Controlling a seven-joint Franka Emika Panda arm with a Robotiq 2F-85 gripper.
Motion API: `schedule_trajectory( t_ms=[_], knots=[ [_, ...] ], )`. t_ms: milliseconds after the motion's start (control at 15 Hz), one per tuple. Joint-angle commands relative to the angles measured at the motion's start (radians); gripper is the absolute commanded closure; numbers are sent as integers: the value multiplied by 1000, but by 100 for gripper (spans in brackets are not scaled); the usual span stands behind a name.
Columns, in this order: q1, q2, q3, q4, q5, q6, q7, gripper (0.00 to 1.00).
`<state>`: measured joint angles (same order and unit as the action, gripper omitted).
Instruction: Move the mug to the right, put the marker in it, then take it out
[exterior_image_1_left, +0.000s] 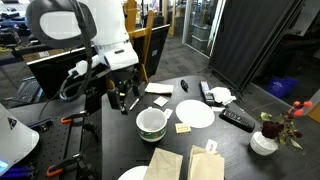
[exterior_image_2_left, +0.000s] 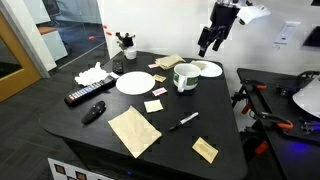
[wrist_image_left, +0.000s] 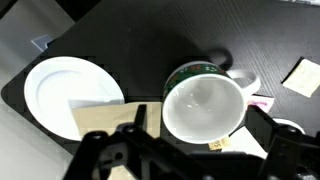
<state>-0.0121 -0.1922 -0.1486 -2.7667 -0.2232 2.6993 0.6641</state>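
The mug (exterior_image_1_left: 152, 122) is a wide white cup with a dark green band, upright and empty near a table edge; it also shows in the exterior view (exterior_image_2_left: 186, 76) and is in the middle of the wrist view (wrist_image_left: 203, 100). The marker (exterior_image_2_left: 183, 122) lies flat on the black table, well apart from the mug; it also shows as a slim white stick in the exterior view (exterior_image_1_left: 183, 85). It is only partly in the wrist view. My gripper (exterior_image_1_left: 125, 98) hangs open and empty in the air above the mug, seen in the exterior view (exterior_image_2_left: 207, 42) and the wrist view (wrist_image_left: 203, 128).
A white plate (exterior_image_1_left: 196, 114) lies beside the mug, and another plate (exterior_image_2_left: 135, 82) lies further along. A black remote (exterior_image_2_left: 85, 95), a stubby black object (exterior_image_2_left: 93, 112), a flower pot (exterior_image_1_left: 265, 140), paper bags (exterior_image_2_left: 133, 130) and sticky notes (exterior_image_2_left: 153, 105) are spread over the table.
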Motion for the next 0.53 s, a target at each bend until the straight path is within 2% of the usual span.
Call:
schedule_trajectory(
  t_ms=[0, 267, 467],
  knots=[
    [-24, -150, 98, -10, 43, -111, -134, 0],
    [11, -254, 158, -17, 105, -178, -330, 0],
    [53, -275, 174, 1, 139, -219, -482, 0]
  ],
)
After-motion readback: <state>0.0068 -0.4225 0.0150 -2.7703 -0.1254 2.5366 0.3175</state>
